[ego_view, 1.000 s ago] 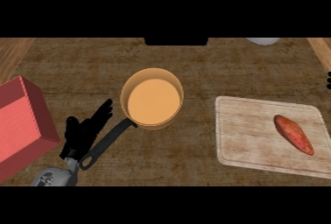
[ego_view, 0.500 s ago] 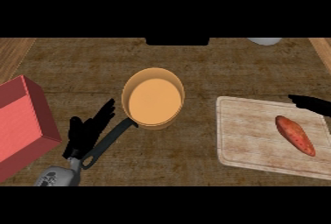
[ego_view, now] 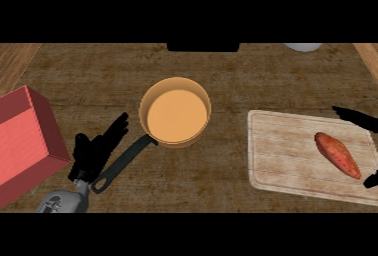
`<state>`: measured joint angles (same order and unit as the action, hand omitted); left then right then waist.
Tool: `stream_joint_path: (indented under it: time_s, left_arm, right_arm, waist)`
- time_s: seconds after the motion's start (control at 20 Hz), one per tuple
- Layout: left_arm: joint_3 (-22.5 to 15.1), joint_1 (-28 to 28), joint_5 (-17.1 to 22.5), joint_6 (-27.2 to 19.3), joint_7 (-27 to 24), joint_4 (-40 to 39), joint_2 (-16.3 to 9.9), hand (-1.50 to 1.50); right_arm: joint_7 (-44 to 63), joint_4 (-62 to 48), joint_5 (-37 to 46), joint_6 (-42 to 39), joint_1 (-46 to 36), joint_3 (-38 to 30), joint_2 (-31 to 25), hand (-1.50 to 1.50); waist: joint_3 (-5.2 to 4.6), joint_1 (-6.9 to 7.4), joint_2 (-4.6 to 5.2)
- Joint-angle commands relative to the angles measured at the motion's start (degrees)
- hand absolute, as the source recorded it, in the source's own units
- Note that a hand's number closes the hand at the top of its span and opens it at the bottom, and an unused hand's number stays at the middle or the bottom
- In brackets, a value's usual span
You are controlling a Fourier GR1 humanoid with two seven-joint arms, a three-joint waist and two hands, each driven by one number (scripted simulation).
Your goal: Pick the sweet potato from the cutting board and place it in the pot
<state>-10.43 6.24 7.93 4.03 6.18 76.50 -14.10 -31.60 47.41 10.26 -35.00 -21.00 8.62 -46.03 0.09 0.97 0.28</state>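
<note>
The right hand (ego_view: pixel 357 118) has advanced, fingers spread around the sweet potato (ego_view: pixel 337 154), not touching.

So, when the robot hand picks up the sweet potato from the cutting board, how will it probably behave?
The sweet potato looks long with tapered ends, so it would probably roll sideways if nudged on the flat cutting board. It seems solid, so likely stiff, not floppy. Its smooth rounded skin might slip from fingers of the right robot hand closing near a narrow end.
</note>
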Motion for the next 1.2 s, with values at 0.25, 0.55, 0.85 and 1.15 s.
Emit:
stream_joint_path:
  time_s: [0.25,0.55,0.85,1.15]
  left_arm:
    - [-0.7,0.9,-0.7,-0.7,1.7,0.2,2.6,0.00]
    - [-0.4,-0.6,-1.6,-0.6,0.7,0.3,1.8,0.00]
    - [-0.6,0.0,-2.4,-1.4,0.8,0.7,2.9,0.00]
    - [1.9,0.9,0.1,1.9,2.5,1.9,0.0,0.00]
  right_arm:
    - [-12.6,-10.3,-2.7,-10.3,-1.3,0.4,0.7,-1.50]
    - [-8.4,-11.0,-7.3,-12.2,-1.9,1.7,5.6,-1.50]
    - [-7.9,-16.5,-9.5,-14.6,-3.9,1.5,5.6,-1.50]
    - [-6.8,-18.1,-10.4,-13.3,-4.1,3.2,9.6,-1.50]
  waist:
    - [0.07,-0.01,0.08]
    - [0.03,0.19,0.01]
    - [0.10,0.54,0.18]
    - [0.11,0.76,0.21]
